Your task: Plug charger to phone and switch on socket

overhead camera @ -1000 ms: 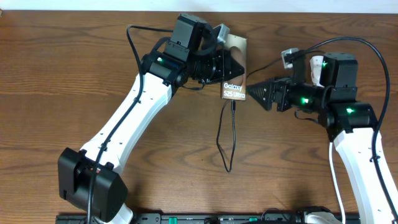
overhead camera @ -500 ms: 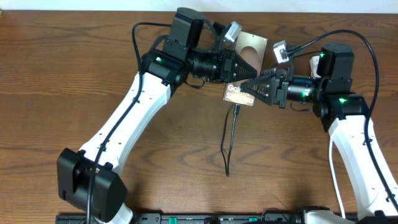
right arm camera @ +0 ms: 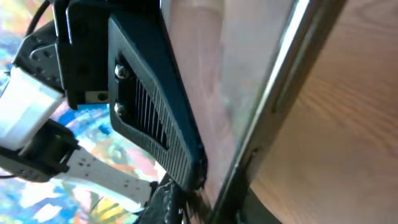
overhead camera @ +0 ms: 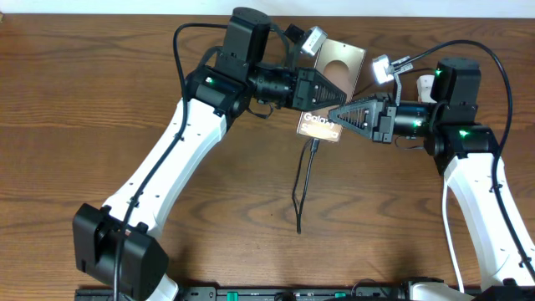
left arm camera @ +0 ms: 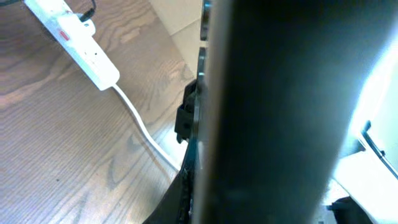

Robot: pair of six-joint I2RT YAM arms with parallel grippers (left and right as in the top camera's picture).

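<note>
The phone point(overhead camera: 344, 60), a brown slab with white lettering at its lower end, is tilted above the table with my left gripper point(overhead camera: 333, 94) shut on it from the left. My right gripper point(overhead camera: 337, 115) comes in from the right, its fingers closed on the phone's lower right edge. In the right wrist view the phone's edge point(right arm camera: 273, 93) runs between my jaws, beside the left gripper's ribbed finger point(right arm camera: 155, 118). The charger's black cable point(overhead camera: 303, 180) hangs from the phone's lower edge down onto the table. The socket point(left arm camera: 74, 37) lies at the top left of the left wrist view; the phone point(left arm camera: 273, 112) fills much of the right half.
The socket's thick white cord point(left arm camera: 137, 118) runs across the wood toward the phone. Both white arms point(overhead camera: 167, 176) point(overhead camera: 485, 209) reach in from the front edge. A black rail point(overhead camera: 292, 293) lies along the table's front.
My right gripper moved left to the phone and closed on its edge. My left gripper tilted the phone to the right, and the cable swung with it.
</note>
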